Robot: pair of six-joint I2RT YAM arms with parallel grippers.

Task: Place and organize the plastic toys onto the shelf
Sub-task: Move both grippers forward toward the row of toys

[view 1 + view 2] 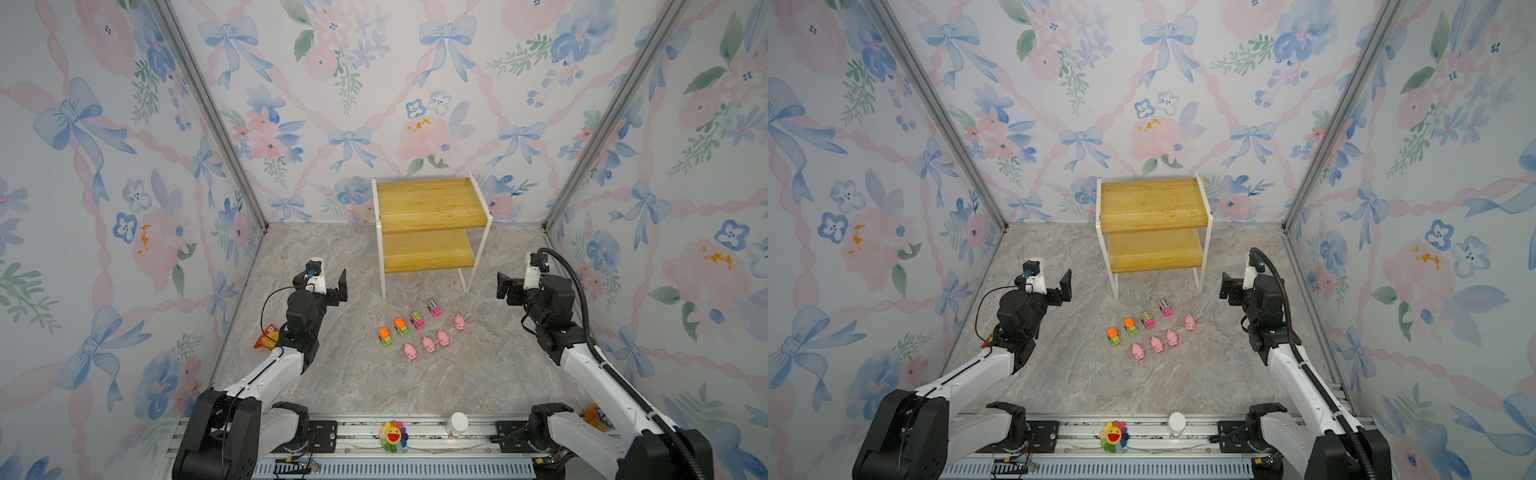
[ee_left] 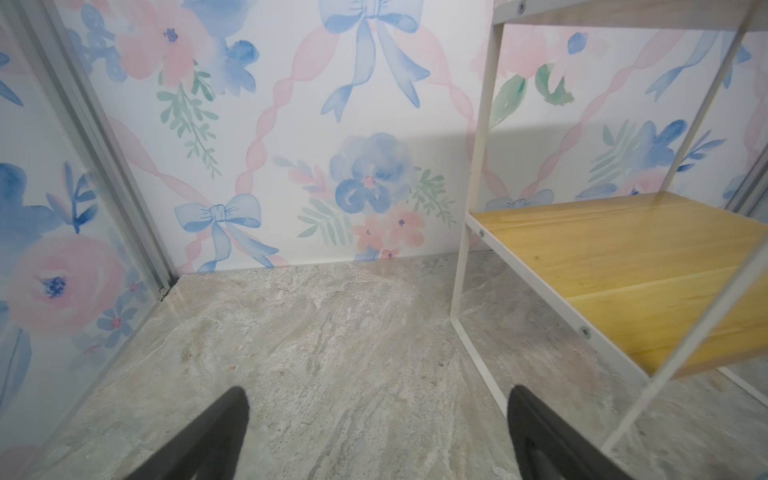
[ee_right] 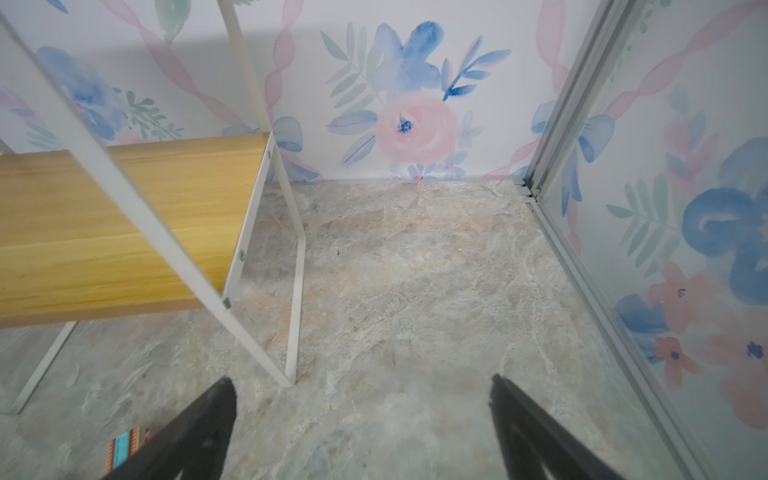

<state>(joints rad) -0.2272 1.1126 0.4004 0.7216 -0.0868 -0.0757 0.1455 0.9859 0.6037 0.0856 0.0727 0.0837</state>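
- Snack packet (image 1: 266, 337), orange-red, lies at the left edge of the marble floor (image 1: 353, 386), partly hidden behind your left arm.
- Your left gripper (image 1: 338, 289) hovers over the floor, left of the shelf's front leg. In the left wrist view its fingers (image 2: 216, 436) stand wide apart with only bare floor between them, so it's holding nothing.
- Now the plastic toys, all eight on the floor, just in front of the shelf, in two slanted rows climbing from near-left to far-right.
- Far row: two green cars (image 1: 385, 336) (image 1: 401, 327) with orange tops, then two pink cars (image 1: 417, 320) (image 1: 434, 308) with striped roofs, the last one closest to the shelf.
- Near row: four pink pigs (image 1: 410, 352) (image 1: 428, 344) (image 1: 443, 338) (image 1: 459, 322), the first three close together, the fourth a little apart to the right.
- Shelf (image 1: 430, 208) stands against the far wall in the middle, both yellowish boards in plain sight in both top views.
- At the near edge, on the metal rail, you have a rainbow flower (image 1: 392, 435) and to its right a white bottle (image 1: 458, 424).
- Your right gripper (image 1: 505, 286) hangs right of the shelf, level with your left one. Its fingers (image 3: 536, 432) are spread wide over bare floor, gripping nothing, and one striped roof peeks out beside a finger in the right wrist view.
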